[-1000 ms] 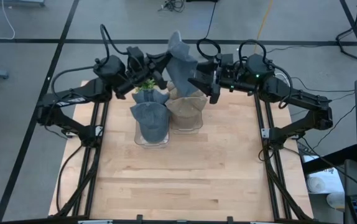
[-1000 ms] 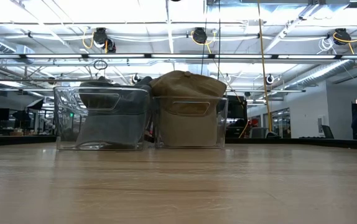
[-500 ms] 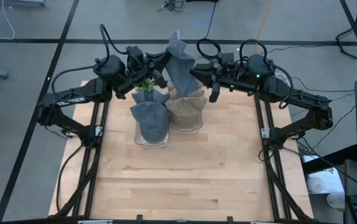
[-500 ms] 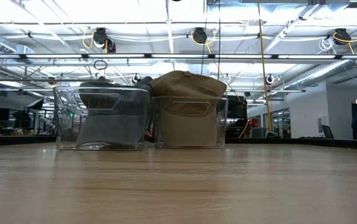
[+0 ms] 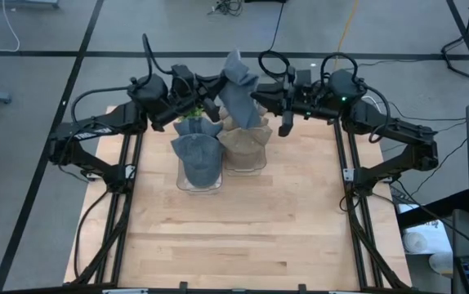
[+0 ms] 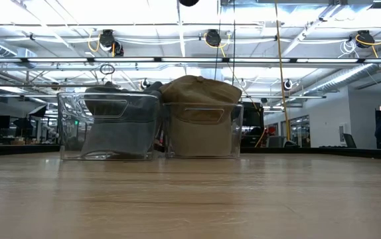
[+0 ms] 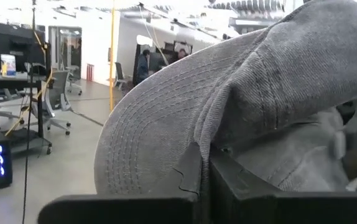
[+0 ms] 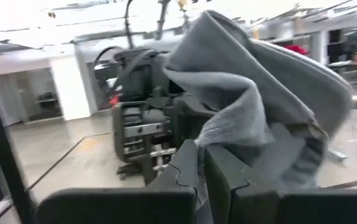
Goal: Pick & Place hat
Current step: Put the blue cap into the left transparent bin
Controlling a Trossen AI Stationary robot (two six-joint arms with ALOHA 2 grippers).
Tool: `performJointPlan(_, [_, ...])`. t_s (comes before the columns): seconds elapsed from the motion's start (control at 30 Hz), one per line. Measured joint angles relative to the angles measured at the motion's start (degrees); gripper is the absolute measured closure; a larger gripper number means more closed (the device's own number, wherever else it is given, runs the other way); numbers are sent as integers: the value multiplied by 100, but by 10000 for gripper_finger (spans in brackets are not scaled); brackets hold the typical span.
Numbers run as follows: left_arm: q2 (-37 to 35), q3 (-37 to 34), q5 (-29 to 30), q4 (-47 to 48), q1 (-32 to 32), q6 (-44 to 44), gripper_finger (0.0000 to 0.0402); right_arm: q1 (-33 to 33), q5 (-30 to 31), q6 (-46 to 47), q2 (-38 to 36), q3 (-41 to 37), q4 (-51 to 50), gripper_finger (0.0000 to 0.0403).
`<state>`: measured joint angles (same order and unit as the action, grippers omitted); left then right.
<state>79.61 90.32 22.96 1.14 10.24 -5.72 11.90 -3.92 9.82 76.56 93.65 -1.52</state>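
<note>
A grey-blue hat (image 5: 238,88) hangs in the air above the far end of two clear bins, held between both arms. My left gripper (image 5: 212,91) is shut on its left side and my right gripper (image 5: 258,97) on its right side. The left bin (image 5: 198,181) holds another grey hat (image 5: 197,155). The right bin (image 5: 245,163) holds a tan hat (image 5: 244,140), whose crown rises above the rim in the low view (image 6: 200,89). The held hat is above the top edge of the low view. My left gripper pinches the hat between its two fingers where the stitched brim (image 7: 166,143) meets the crown (image 7: 228,118), coming about level from the table's left. The hat is lifted clear of the bins. My right gripper pinches a bunched fold of the crown's cloth (image 8: 228,134) between its two fingers, coming about level from the table's right. The hat hangs clear, draped over and beyond the fingers.
A small green plant-like thing (image 5: 193,109) sits just behind the left bin, under my left arm. The wooden table (image 5: 243,237) stretches bare on the near side of the bins. Black frame rails (image 5: 354,204) run along both sides.
My right gripper has shut on the right side of the hanging hat, taking hold of its cloth. The hat stays lifted between both grippers in much the same place.
</note>
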Motion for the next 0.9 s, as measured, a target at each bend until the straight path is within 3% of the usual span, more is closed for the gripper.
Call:
performJointPlan(0.23, [-255, -6, -329, 807, 95, -318, 353, -77, -510, 147, -264, -7, -692, 402])
performJointPlan(0.5, [-753, -2, -2321, 1216, 401, -1051, 295, -74, -572, 154, -601, -2, -2128, 402])
performJointPlan(0.77, [-1237, -2, -2439, 1386, 640, -1158, 282, -116, -1699, 299, -768, 4, -2535, 403])
performJointPlan(0.9, [-1497, -7, -2442, 1550, 835, -1435, 282, -427, -1609, -135, -770, 4, -2531, 403])
